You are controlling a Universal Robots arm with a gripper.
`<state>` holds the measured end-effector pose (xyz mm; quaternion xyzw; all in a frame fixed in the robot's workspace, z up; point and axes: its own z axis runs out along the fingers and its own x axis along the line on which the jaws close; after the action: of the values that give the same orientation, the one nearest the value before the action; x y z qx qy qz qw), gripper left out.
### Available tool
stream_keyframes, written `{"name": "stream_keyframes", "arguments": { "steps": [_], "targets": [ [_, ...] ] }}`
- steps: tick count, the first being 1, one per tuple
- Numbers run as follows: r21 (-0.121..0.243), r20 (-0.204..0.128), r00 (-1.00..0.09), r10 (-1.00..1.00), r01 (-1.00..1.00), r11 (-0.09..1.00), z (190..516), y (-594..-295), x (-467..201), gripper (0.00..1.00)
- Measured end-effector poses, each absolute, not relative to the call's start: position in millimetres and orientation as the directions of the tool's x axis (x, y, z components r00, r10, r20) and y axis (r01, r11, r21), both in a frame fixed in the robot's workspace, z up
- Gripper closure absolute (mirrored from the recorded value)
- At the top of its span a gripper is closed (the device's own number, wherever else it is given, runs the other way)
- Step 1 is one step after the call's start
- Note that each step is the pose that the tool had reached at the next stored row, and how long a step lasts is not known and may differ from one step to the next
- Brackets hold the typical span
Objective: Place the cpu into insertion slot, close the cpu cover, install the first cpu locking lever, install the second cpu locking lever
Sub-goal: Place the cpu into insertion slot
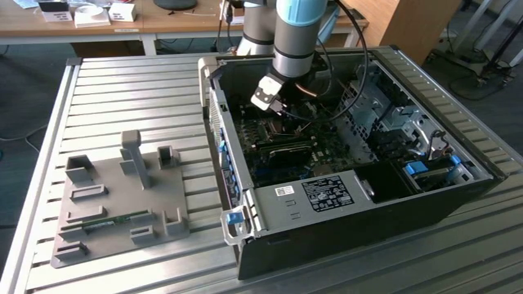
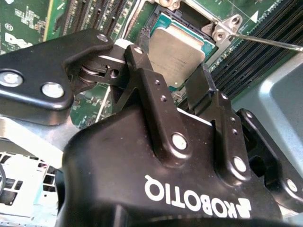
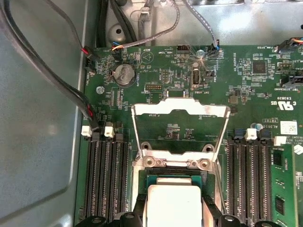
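In the exterior view the arm reaches down into the open computer case point(image 1: 343, 245) lying on the slatted worktop point(image 1: 122, 92), its claw point(image 1: 275, 104) low over the green motherboard point(image 1: 286, 150). In the second wrist view the claw is narrowed onto the cpu point(image 2: 176, 49), fingers point(image 2: 142, 71) against opposite edges, keeping it level over the socket point(image 2: 163, 7); whether it is seated cannot be told. In the first wrist view the cpu cover point(image 3: 180, 109) stands tipped back on its hinge, leaving the socket clear.

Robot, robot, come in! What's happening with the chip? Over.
Hand shut on the chip, low over its socket. Cover flipped open, away from the socket. Nothing in the way.
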<state>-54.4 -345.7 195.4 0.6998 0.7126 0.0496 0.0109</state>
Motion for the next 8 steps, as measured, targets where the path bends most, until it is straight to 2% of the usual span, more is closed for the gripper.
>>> {"name": "stream_keyframes", "arguments": {
  "steps": [8],
  "targets": [
    [0.085, 0.054, -0.019, 0.998, 0.996, 0.015, 193.5, -345.3, -54.5, 0.46]
  ]
}}
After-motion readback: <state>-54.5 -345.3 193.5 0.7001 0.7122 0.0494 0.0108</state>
